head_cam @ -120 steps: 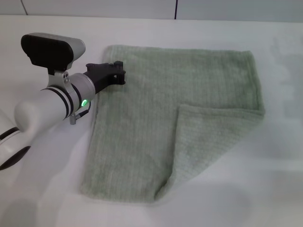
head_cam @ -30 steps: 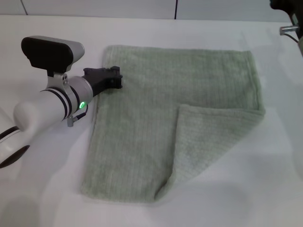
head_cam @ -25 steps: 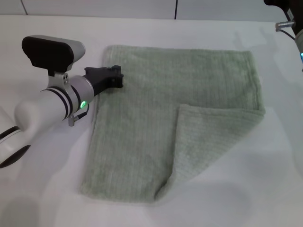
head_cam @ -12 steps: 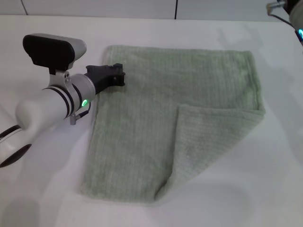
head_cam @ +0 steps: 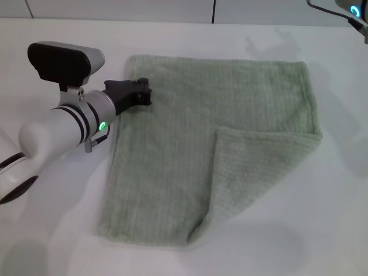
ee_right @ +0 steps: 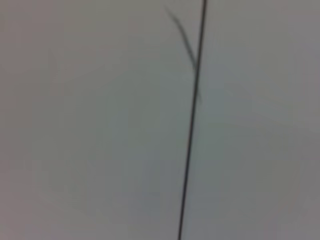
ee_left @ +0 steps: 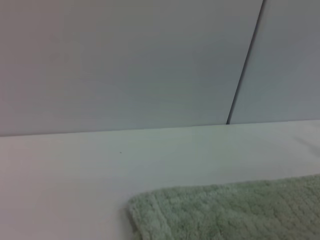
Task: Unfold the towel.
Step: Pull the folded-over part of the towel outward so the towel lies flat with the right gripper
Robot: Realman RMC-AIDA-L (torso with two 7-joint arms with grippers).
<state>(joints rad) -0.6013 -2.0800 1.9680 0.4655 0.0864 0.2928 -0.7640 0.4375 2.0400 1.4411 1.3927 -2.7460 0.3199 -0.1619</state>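
The towel (head_cam: 190,126), a pale sage-green ribbed cloth, lies flat on the white table (head_cam: 52,241) in the head view. Its near right corner is folded back over the cloth as a triangular flap (head_cam: 253,172). My left gripper (head_cam: 142,92) sits low at the towel's left edge, close to the far left corner. The left wrist view shows that far corner of the towel (ee_left: 230,212) from just above the table. Only a bit of my right arm (head_cam: 357,8) shows at the far right; its gripper is out of view.
A grey panelled wall with a dark vertical seam (head_cam: 214,11) stands behind the table. The right wrist view shows only that wall and seam (ee_right: 192,120). My left arm (head_cam: 57,126) lies across the table's left side.
The right arm has come into view at the far right, where only a tip of it shows. The left gripper has barely shifted at the towel's edge. The towel lies as before.
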